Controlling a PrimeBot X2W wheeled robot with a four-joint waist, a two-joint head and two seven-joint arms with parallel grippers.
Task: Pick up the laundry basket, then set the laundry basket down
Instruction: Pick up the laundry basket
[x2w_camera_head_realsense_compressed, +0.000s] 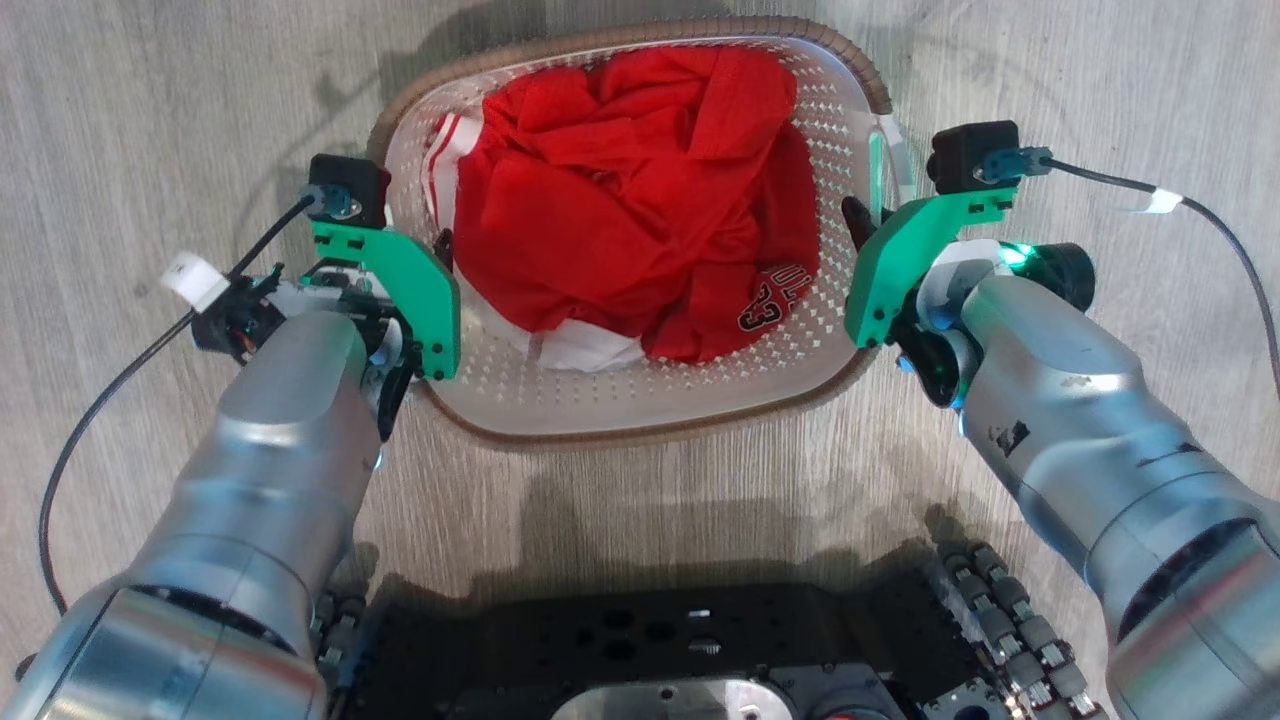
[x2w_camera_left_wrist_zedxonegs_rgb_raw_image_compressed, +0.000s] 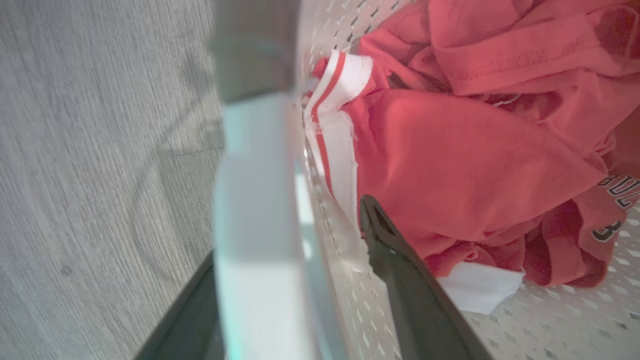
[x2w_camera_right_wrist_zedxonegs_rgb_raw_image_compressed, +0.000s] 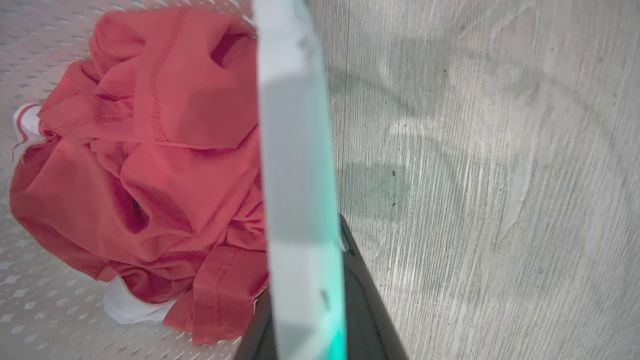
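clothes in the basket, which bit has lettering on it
The red fold at the pile's near-right edge, toward the right end effector; the other folds show no lettering.

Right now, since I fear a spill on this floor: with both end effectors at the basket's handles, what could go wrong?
1. In the left wrist view, the left end effector has its inner finger standing off the white handle. That grip may be loose, and the laundry basket could tip on that side.
2. That finger lies next to the red clothes, so it might snag them when it withdraws.
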